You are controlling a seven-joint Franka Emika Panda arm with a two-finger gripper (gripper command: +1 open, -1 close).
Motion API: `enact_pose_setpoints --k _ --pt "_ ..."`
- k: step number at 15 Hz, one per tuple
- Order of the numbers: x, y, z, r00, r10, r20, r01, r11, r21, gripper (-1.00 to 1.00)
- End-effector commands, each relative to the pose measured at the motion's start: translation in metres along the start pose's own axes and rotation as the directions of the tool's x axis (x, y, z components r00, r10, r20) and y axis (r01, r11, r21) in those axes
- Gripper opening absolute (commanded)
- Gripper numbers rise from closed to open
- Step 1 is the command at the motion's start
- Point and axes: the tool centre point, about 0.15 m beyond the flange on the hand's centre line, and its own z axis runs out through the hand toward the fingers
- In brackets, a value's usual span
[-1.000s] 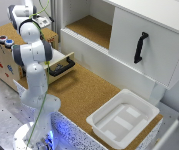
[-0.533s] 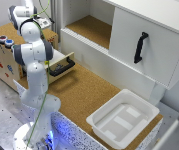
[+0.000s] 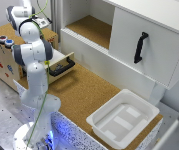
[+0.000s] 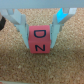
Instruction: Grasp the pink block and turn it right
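Observation:
In the wrist view a pink block [image 4: 40, 41] with dark letters on its face stands on the cork surface. My gripper [image 4: 40, 31] straddles it, with one light blue fingertip [image 4: 22, 29] against one side and the other fingertip [image 4: 58, 27] against the opposite side. The jaws appear closed on the block. In the exterior view the arm [image 3: 34, 55] reaches up toward the exterior view's far left. There the hand and the block are hidden behind the arm's links.
A wooden box [image 3: 1, 62] with an open drawer [image 3: 63, 65] stands at the exterior view's left. A white cabinet with a black handle [image 3: 140, 47] runs along the back. A white bin [image 3: 121, 120] sits on the cork table at the exterior view's lower right.

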Motion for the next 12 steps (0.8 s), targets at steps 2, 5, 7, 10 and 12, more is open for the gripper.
enact_pose_setpoints --k 2,5,7,10,12 --pt "-0.007 0.019 -0.046 0.997 -0.083 0.006 0.083 0.996 -0.018 -1.0" --pt "-0.01 0.027 -0.053 0.993 -0.121 -0.001 0.121 0.992 -0.02 -1.0" --pt "-0.012 0.029 -0.068 0.994 -0.106 0.014 0.106 0.994 -0.038 -1.0" --pt "-0.022 0.031 -0.068 0.997 0.069 0.016 -0.068 0.996 -0.061 -1.0" --pt "-0.026 0.03 -0.059 0.983 0.183 0.014 -0.181 0.981 -0.068 -1.0"
